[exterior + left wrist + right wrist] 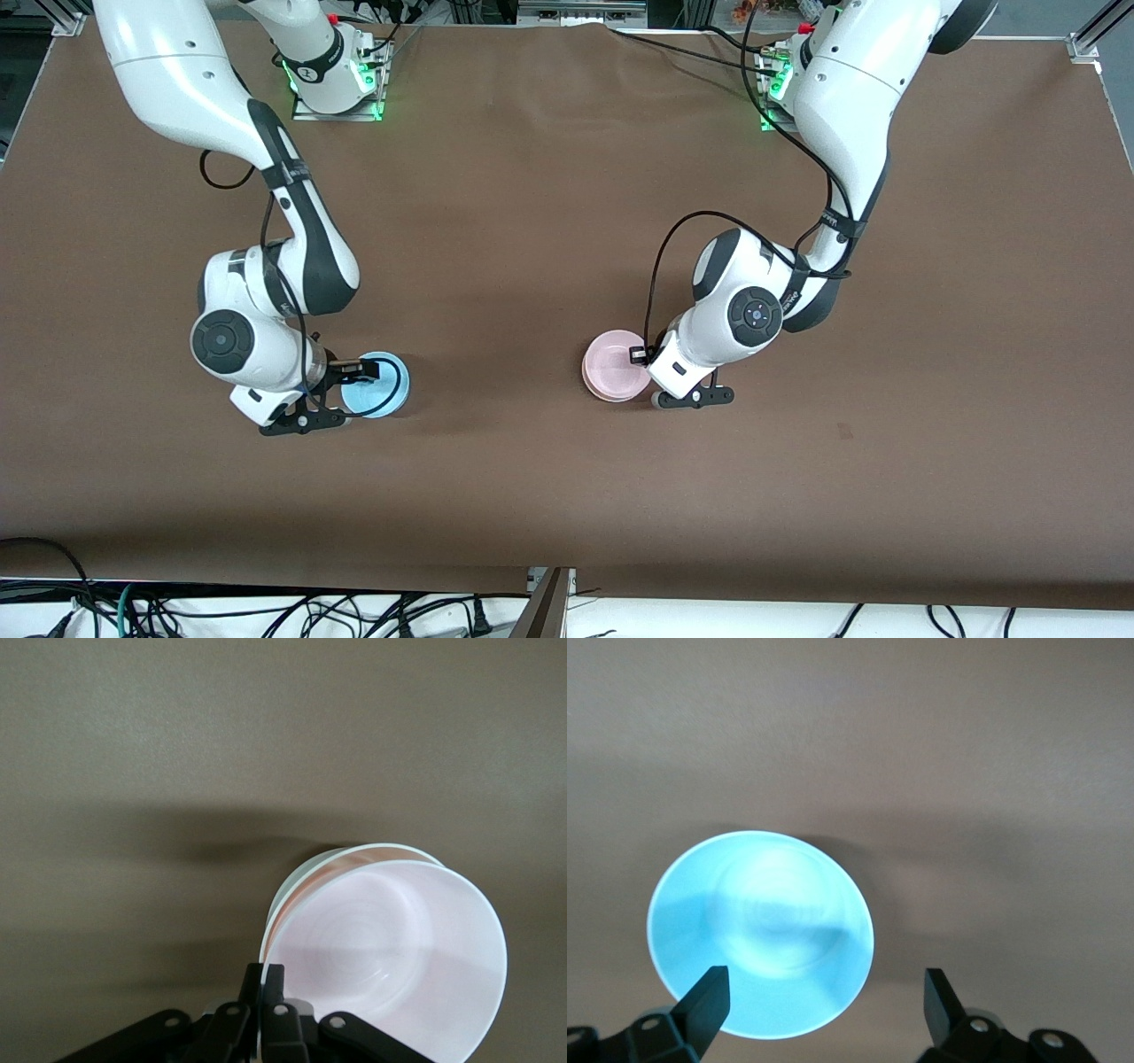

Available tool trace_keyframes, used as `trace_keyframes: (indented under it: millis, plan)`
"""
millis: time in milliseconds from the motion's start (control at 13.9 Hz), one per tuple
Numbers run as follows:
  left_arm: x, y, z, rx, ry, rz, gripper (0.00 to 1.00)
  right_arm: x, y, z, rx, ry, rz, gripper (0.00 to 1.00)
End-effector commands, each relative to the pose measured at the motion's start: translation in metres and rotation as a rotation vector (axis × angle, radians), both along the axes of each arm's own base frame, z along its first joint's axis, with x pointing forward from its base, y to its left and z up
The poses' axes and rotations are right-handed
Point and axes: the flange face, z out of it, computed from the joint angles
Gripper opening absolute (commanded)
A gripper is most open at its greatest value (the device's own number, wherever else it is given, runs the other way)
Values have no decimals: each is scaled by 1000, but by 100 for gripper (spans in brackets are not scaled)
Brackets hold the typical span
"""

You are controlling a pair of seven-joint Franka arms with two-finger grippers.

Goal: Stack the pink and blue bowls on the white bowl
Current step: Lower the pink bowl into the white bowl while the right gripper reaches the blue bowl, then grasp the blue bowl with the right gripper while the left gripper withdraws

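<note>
While the left gripper [264,992] is pinched tight on the rim of the pink bowl [613,365], the right gripper [827,997] stands wide apart with nothing between its fingers [709,997]. In the left wrist view the pink bowl [390,961] sits tilted, with the rim of a second pale bowl [306,875] showing just underneath it; whether that is the white bowl cannot be told for sure, and whether the pink one rests in it or hangs just above it is also unclear. The closed fingertips [262,979] grip the pink rim on the edge nearest the wrist camera.

Taking the pink bowl as the landmark, the blue bowl [379,384] lies well apart from it toward the right arm's end of the brown table [567,496], and slightly nearer to the front camera. The right gripper [330,394] is at the blue bowl's edge on the side away from the pink bowl. In the right wrist view one finger overlaps the blue bowl [760,935] at its rim while the other finger [943,992] is off to the side over bare table, so the bowl is not centred in the gap, and contact cannot be judged. The left gripper [660,377] is at the pink bowl's edge toward the left arm's end.
</note>
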Motion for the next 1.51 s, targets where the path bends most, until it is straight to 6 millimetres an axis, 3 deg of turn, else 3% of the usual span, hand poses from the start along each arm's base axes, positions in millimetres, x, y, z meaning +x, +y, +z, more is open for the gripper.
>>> trace_keyframes:
  millis: [0,144,287,359,503,718,933,1005,1149,1221,1436]
  plan:
    - [-1,-3,-3,17,-4,-3,0,0,-11,1,23,9,35,92]
    - [0,-2,-8,20,2,13,0,2,-27,-10,25,13,49,83]
    - [1,-1,-10,16,3,21,42,2,-33,-23,26,21,49,72]
    - [4,3,-5,15,-4,22,97,0,-33,-28,26,19,49,66]
    - [9,9,9,3,-8,44,100,-1,-33,-31,25,21,46,54]
    - [12,23,48,-56,50,98,100,-1,-31,-31,28,23,34,34]
    - [27,96,109,-24,61,139,100,-3,-24,-29,74,36,3,4]
    - [32,134,133,23,54,160,100,-3,-24,-30,74,37,2,0]
    - [28,188,189,150,15,153,100,-1,-18,-22,78,26,-1,0]
    - [24,209,215,210,-2,150,100,-1,-7,-13,97,25,-34,0]
    - [4,274,298,226,-64,123,100,-1,64,41,144,42,-129,0]
